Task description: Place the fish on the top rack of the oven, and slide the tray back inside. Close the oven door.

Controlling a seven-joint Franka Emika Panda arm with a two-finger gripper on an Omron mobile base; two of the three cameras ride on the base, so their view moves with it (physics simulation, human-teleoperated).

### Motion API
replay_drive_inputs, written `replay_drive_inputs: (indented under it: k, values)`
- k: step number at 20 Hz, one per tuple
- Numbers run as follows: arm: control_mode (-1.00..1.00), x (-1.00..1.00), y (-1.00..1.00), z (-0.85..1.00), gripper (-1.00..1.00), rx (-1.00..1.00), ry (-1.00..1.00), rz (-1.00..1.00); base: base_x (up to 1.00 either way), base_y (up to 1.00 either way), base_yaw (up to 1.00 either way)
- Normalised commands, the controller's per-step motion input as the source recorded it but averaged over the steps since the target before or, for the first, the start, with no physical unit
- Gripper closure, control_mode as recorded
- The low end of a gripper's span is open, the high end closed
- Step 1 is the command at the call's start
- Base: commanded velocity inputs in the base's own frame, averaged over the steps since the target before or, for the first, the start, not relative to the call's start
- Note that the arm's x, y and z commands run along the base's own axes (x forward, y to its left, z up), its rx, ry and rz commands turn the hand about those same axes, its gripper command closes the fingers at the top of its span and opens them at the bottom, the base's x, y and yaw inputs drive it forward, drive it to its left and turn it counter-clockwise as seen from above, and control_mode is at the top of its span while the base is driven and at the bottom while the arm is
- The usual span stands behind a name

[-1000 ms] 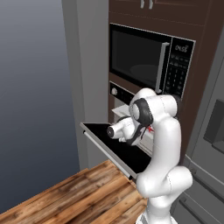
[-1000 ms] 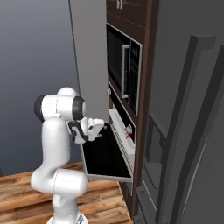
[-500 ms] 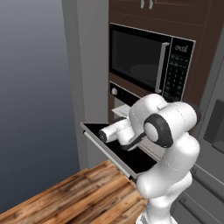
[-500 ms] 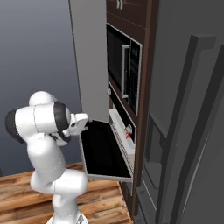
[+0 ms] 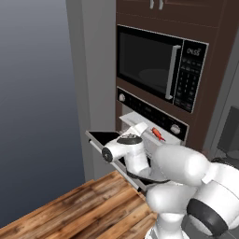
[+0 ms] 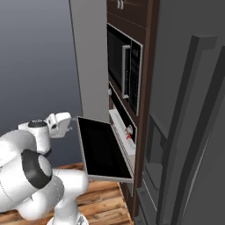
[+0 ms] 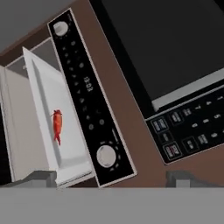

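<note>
- The gripper (image 7: 107, 179) is empty, its two dark, blocky fingers (image 7: 41, 177) standing wide apart; in the hand view they frame the oven's control strip rather than any object, so nothing is being gripped.
- In the left base view the white hand (image 5: 125, 149) sits over the near part of the open door, well short of the oven mouth, which suggests the arm is clear of the tray and free to push it next.
- The fish (image 7: 57, 125) lies flat on the tray (image 7: 65, 113), small, slender and red-orange, tail toward the near edge; placing it looks done.
- The tray is a thin, plain, pale grey sheet, drawn out of the cavity over the door, so the fish sits in the open; it has yet to go back in.
- The door (image 6: 101, 149) hangs down flat, a wide black panel with glossy dark glass, and must stay down until the tray is slid home.
- The oven (image 5: 151, 114) has a black control strip with a round silver knob (image 7: 106, 156) at each end.
- Above it is the microwave (image 5: 158, 65), black, with a keypad on its right.
- Nearest, a wooden floor (image 5: 84, 210) shows warm plank grain.
</note>
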Motion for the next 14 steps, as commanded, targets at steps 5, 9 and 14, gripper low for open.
replay_drive_inputs:
  k: [5,9,14]
  values:
    - [-1.0,-1.0,0.39,0.21,-1.0,0.0,0.26,0.23,0.0,0.0,0.0]
    - [-1.0,-0.41,0.41,-0.01,-1.0,0.0,0.44,0.18,0.0,0.0,0.0]
    - [-1.0,-0.02,0.58,-0.13,-1.0,-0.05,0.53,0.11,0.0,0.0,0.0]
